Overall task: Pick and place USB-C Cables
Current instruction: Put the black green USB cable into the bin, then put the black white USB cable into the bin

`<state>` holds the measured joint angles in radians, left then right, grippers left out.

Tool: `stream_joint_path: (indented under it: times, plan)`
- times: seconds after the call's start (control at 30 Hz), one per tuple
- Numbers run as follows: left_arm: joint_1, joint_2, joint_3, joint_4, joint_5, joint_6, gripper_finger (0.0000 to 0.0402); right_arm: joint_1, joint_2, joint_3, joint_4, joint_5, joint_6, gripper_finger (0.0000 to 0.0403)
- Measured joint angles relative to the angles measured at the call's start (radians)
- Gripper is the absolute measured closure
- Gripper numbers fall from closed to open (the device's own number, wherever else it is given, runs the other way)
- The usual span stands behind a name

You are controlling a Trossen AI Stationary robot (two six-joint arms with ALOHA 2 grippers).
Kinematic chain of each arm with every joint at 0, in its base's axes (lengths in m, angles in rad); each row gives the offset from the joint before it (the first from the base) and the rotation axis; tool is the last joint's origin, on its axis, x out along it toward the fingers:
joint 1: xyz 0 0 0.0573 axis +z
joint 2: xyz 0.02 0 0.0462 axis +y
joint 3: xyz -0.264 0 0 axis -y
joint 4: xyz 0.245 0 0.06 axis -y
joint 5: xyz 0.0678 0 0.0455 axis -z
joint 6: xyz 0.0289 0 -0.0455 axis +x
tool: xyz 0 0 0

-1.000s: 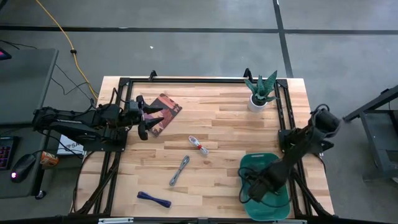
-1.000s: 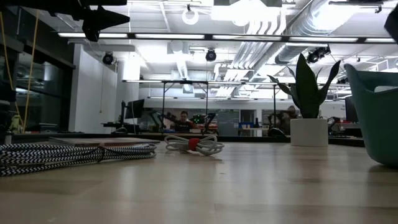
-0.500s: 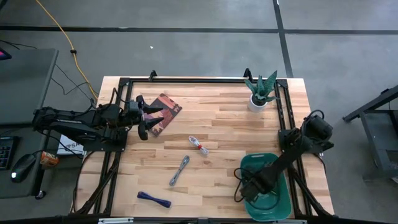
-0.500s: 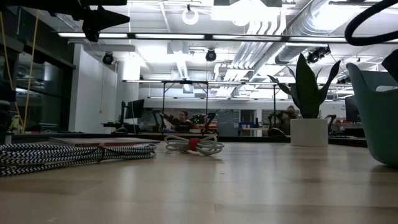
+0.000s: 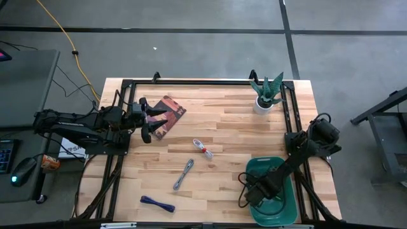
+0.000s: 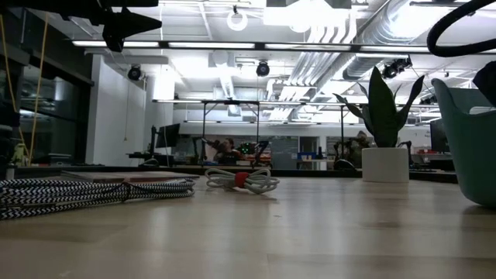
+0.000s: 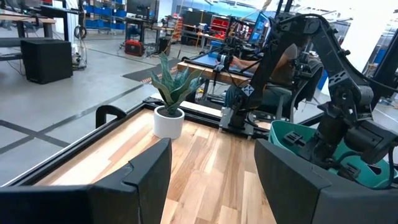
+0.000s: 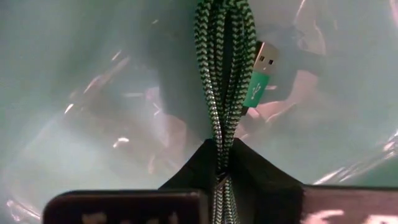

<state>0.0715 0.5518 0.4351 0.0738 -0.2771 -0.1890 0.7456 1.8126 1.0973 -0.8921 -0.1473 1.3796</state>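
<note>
My right gripper (image 5: 256,192) reaches down inside the green bin (image 5: 275,163), shut on the green braided cable bundle (image 8: 221,68). The bundle's green-collared plug (image 8: 258,74) shows against the bin wall. The white-and-red cable (image 5: 203,148), the silver-grey cable (image 5: 184,173) and the dark blue cable (image 5: 157,203) lie flat on the table, apart from each other. My left gripper (image 5: 145,125) hovers open at the table's left, over the near-left part of the brown-red booklet (image 5: 168,113), touching nothing. My right gripper pinches the green cable bundle between its two fingers (image 8: 186,180), near the middle of the looped strands (image 8: 219,146). It comes from above, pointing down into the bin. The bundle runs on straight ahead of the fingers along their line. Whether its far end touches the bin, I cannot tell.
A potted plant (image 5: 266,95) stands at the far right of the table. Dark frame rails run along both sides (image 5: 121,146). In the low view the silver-grey cable (image 6: 93,192) lies nearest, the white-and-red one (image 6: 240,180) behind it, the bin (image 6: 474,143) at the right.
My right arm has lowered its gripper a little inside the bin, still shut on the green cable. The other cables and my left arm have kept still.
</note>
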Motion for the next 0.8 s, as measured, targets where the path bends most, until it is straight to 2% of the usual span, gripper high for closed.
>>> stream_joint_path:
  times: [0.17, 0.43, 0.8]
  plan:
    - [0.0, 0.0, 0.0, 0.001, 0.0, 0.0, 0.0191, 0.0, 0.0, -0.001, 0.0, -0.039, -0.022, 0.0353]
    - [0.0, 0.0, 0.0, 0.002, 0.0, -0.001, 0.0191, 0.0, 0.0, -0.001, -0.001, -0.042, -0.042, 0.0311]
    - [0.0, 0.0, 0.0, 0.002, 0.0, -0.002, 0.0191, 0.0, 0.0, 0.0, 0.001, -0.073, -0.081, 0.0165]
